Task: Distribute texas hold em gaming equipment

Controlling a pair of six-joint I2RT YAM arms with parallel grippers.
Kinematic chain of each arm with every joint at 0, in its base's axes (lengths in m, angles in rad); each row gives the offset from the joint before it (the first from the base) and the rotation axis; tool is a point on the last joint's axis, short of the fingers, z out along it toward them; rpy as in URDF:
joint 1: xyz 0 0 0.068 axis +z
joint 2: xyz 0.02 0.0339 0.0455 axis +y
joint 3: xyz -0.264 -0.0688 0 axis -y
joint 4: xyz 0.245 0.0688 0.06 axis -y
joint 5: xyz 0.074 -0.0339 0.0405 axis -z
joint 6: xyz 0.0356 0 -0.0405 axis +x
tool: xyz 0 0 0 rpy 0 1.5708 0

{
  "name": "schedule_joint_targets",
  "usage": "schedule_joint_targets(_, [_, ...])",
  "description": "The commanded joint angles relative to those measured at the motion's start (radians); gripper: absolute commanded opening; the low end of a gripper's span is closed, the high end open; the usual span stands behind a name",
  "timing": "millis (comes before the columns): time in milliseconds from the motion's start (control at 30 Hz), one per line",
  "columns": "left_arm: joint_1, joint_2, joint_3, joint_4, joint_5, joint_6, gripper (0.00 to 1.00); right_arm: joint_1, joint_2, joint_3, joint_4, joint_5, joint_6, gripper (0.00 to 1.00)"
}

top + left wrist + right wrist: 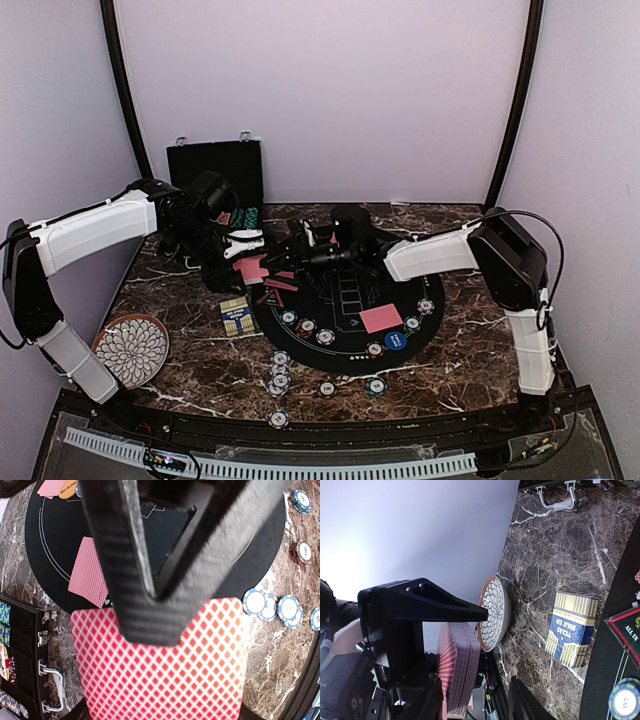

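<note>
The left hand (165,580) holds the card deck (160,665) clamped; the right hand (285,258), half-narrowed beside it, should pinch only the top card.

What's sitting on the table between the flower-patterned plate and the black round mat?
The yellow-and-blue Texas Hold'em card box lies on the marble between the plate and the mat. The top view and the right wrist view both show it; otherwise that stretch is bare marble.

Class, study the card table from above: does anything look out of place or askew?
Yes. Several poker chips lie off the round black mat on the marble near the front edge, one almost at the lip. On the mat, the cards by the left gripper lie fanned and crooked, not squared.
</note>
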Motion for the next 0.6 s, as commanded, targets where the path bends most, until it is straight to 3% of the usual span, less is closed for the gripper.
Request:
schedule_joint_targets(0, [0.004, -0.045, -0.006, 0.001, -0.001, 0.012, 0.0, -0.011, -0.059, -0.012, -0.021, -0.011, -0.027, 0.38])
schedule_joint_targets(133, [0.004, -0.038, -0.003, 0.002, -0.007, 0.013, 0.0, -0.011, -0.064, -0.015, 0.001, -0.023, -0.007, 0.3])
schedule_joint_targets(567, [0.004, -0.033, -0.008, 0.003, -0.019, 0.016, 0.0, 0.002, -0.051, -0.039, 0.109, -0.065, 0.075, 0.2])
